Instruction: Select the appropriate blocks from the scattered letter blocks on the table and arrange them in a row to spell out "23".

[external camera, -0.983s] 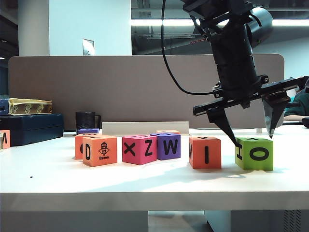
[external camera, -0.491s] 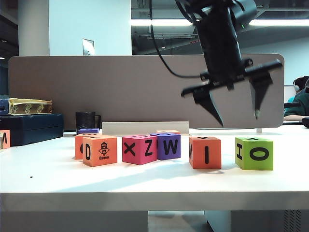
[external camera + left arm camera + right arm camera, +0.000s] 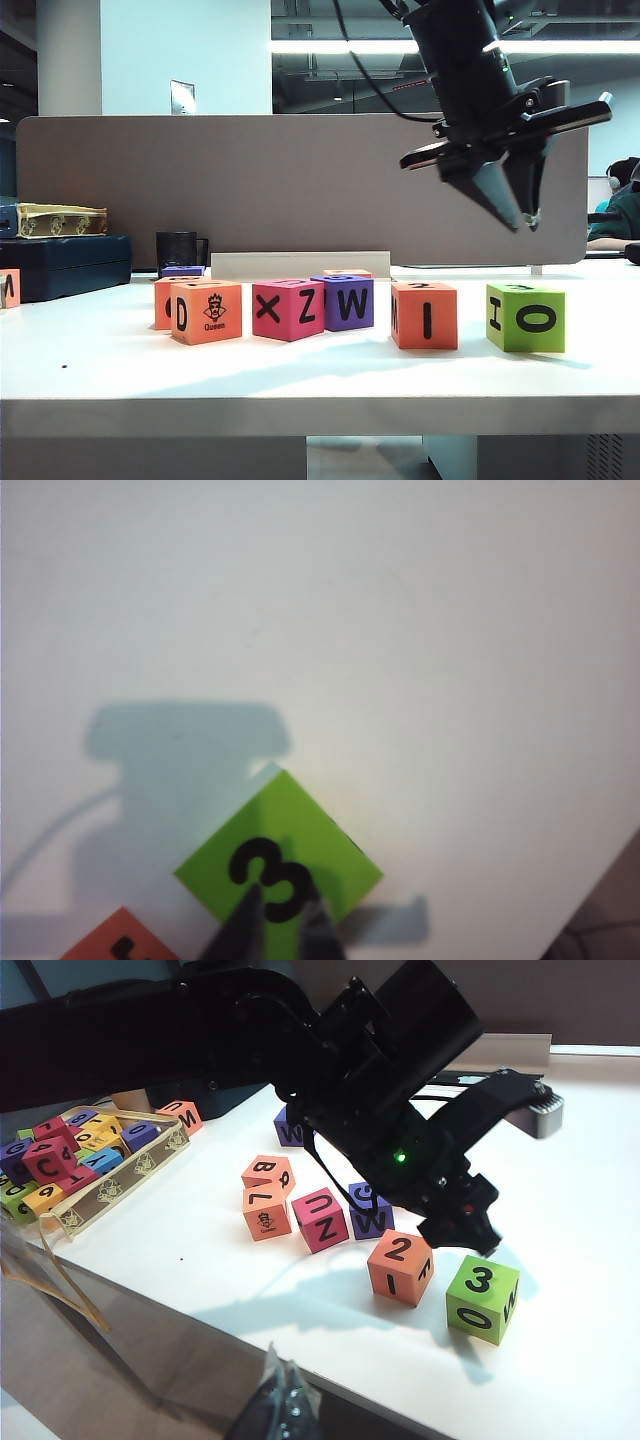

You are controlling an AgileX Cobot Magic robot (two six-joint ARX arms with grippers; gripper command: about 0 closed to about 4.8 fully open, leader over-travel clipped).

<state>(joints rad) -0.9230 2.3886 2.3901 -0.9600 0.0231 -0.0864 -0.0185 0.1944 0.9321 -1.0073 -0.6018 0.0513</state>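
A lime green block (image 3: 525,316) stands on the white table (image 3: 300,380) at the right end of the row, apart from everything. It has "3" on top (image 3: 280,855) and "O" toward the front (image 3: 482,1300). Just left of it stands an orange block (image 3: 425,315) with "2" on top (image 3: 400,1265) and "I" in front. My left gripper (image 3: 525,215) has reached across to the right side. It hangs well above the green block, fingers drawn together on nothing (image 3: 283,920). My right gripper (image 3: 285,1380) is shut, off the table's front edge.
The rest of the row runs leftward: a purple "W" cube (image 3: 345,302), a pink "X"/"Z" cube (image 3: 288,309) and an orange "D"/Queen cube (image 3: 207,312). A black mug (image 3: 180,248) and a dark case (image 3: 60,265) stand at the back left. A tray of several blocks (image 3: 70,1155) lies beyond.
My left gripper, open around the green block a second ago, has lifted clear of it, rolled at the wrist and closed its fingers. The green block stays on the table.
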